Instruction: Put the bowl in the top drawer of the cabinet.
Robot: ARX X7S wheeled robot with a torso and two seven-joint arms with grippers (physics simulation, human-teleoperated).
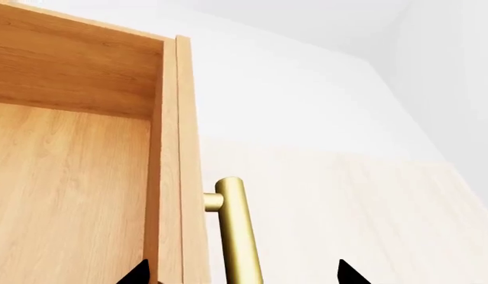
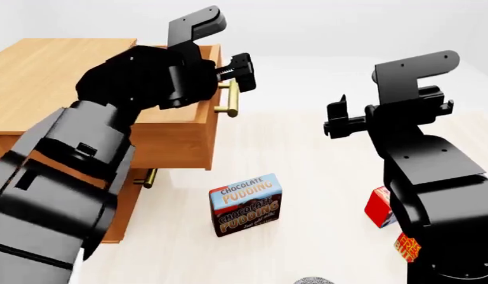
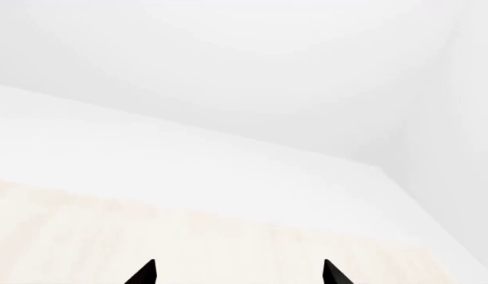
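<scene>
The light-brown cabinet [image 2: 54,65] stands at the left of the head view. Its top drawer [image 2: 177,139] is pulled out, with the brass bar handle [image 2: 230,97] on its front. My left gripper [image 2: 245,72] hovers open just above that handle. In the left wrist view the drawer's inside [image 1: 62,189] is bare, and the handle [image 1: 239,236] lies between the spread fingertips [image 1: 350,274] of the left gripper [image 1: 244,275]. Only a speckled grey sliver of the bowl [image 2: 313,280] shows at the bottom edge. My right gripper [image 2: 332,118] [image 3: 238,273] is open in mid-air and holds nothing.
A chocolate pudding box [image 2: 245,204] stands on the pale floor in front of the drawer. A red box [image 2: 378,207] sits beside my right arm. The lower drawer's small brass handle [image 2: 146,177] shows under the open drawer. White walls lie beyond.
</scene>
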